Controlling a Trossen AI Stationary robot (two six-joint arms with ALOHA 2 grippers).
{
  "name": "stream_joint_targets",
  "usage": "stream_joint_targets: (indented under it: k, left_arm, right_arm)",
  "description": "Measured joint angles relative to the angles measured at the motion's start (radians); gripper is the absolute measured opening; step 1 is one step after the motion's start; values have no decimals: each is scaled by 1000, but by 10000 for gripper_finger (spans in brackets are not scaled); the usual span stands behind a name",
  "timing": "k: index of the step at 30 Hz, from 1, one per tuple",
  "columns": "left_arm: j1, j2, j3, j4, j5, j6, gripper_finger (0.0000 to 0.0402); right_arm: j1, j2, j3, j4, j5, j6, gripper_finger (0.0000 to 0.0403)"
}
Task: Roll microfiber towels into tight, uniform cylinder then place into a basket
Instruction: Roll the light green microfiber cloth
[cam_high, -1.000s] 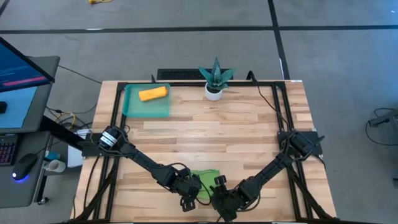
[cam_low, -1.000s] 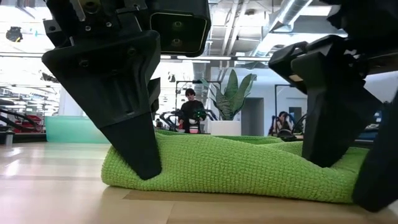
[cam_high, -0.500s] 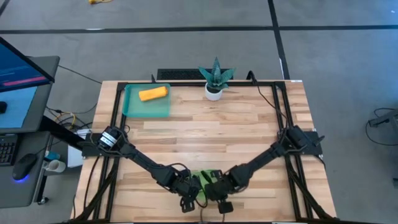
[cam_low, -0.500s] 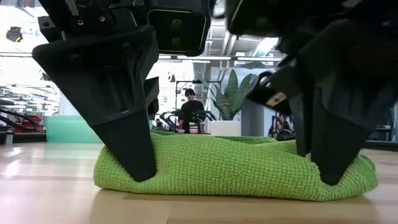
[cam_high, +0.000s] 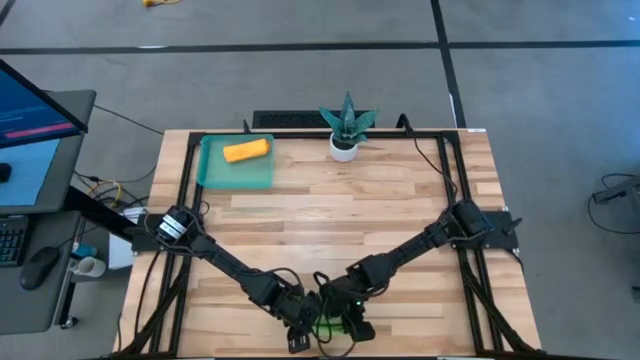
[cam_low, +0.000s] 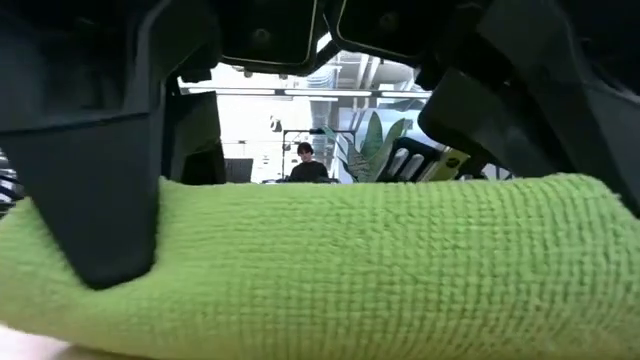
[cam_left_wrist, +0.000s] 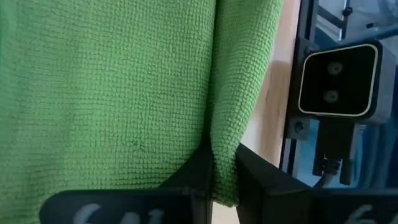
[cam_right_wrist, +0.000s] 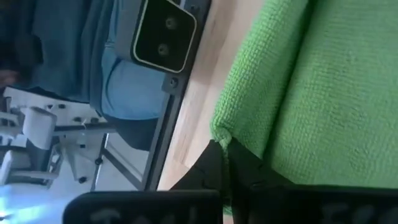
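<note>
The lime green microfiber towel (cam_high: 329, 326) lies bunched at the table's near edge and fills the low view (cam_low: 340, 260). My left gripper (cam_high: 302, 326) is shut on its left end and my right gripper (cam_high: 346, 322) on its right end. In the low view a left finger (cam_low: 100, 220) stands in front of the cloth. The orange towel (cam_high: 246, 151), rolled up, lies in the teal basket (cam_high: 212, 172) at the far left. My left gripper pinches a folded rim of the green towel (cam_left_wrist: 224, 163) between its two fingers, slanting down from above. The rest of the cloth spreads away beyond the fingers, slack. My right gripper pinches the towel's folded rim at a corner (cam_right_wrist: 225, 138) between its two fingers, slanting down from above. The cloth runs on past the fingers, slack.
A white pot with a spiky green plant (cam_high: 346, 132) stands at the far middle. The black frame rails (cam_high: 452, 180) run along the table's sides. A desk with a monitor (cam_high: 30, 120) stands left of the table. A person (cam_low: 303, 165) sits far back in the room.
My right gripper has moved from beside the towel's right end onto it, and has shut on its rim. Both grippers have then gone toward the near edge with the towel, which now sits bunched closer and fills the low view.
</note>
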Motion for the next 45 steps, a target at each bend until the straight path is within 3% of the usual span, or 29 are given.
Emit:
stream_joint_targets:
  k: [3,8,15,24,39,45]
  left_arm:
    - [-3,0,-1,1,9,-17,27]
    - [-4,-1,-4,-20,24,-31,27]
    - [-6,-2,-5,-27,29,-28,27]
    - [-9,-3,-2,2,26,12,27]
    - [-9,-2,-6,21,-4,54,28]
    - [-11,-2,-6,10,-27,70,47]
  right_arm:
    - [-4,0,0,0,3,35,14]
    - [-28,0,-1,-22,112,185,18]
    - [-60,3,-1,-22,116,253,14]
    - [-17,5,-1,39,-60,314,13]
    - [-24,78,1,72,-100,336,19]
    - [-35,70,-1,68,-113,372,13]
